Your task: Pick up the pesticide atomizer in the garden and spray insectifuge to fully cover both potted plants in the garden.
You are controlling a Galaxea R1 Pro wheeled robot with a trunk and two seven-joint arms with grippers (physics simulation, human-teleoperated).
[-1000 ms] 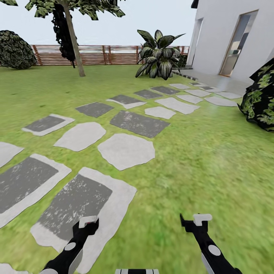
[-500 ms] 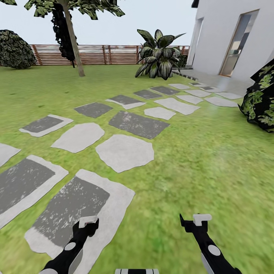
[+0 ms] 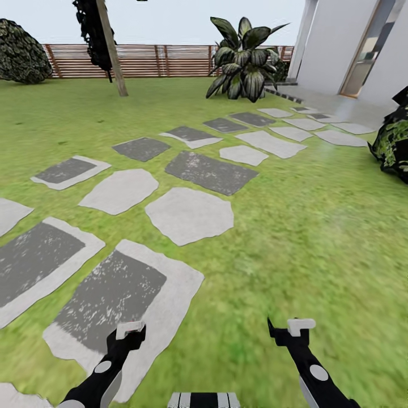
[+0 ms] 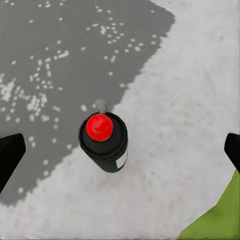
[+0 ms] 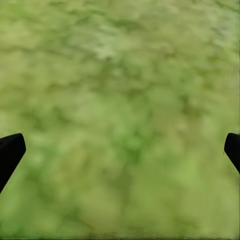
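- The whole head view has slid since a moment ago. The fence (image 3: pixel 164 59), tree trunk (image 3: pixel 112 48) and white house (image 3: pixel 340 45) now sit higher in the frame, so your camera has moved, not the things. In my judgement you are bending forward and down, and no spraying has begun.
- The lawn (image 3: pixel 317 226) is open across the right half, and nothing blocks your way there.
- Grey stepping stones (image 3: pixel 190 215) run from lower left to upper right.
- The big broad-leaved clump (image 3: pixel 243 59) at top centre and the dark bush (image 3: pixel 394 141) at the right edge are not the low rosettes you need.
- Left gripper (image 3: pixel 129 333): jaws spread wide and holding nothing, above a slab.
- Right gripper (image 3: pixel 293 330): jaws equally wide and empty, over grass.
- A slim dark bottle with a red top and a pale label, probably the pesticide atomizer (image 4: pixel 104 142), stands on the slab centred in the left wrist view, ungrasped.
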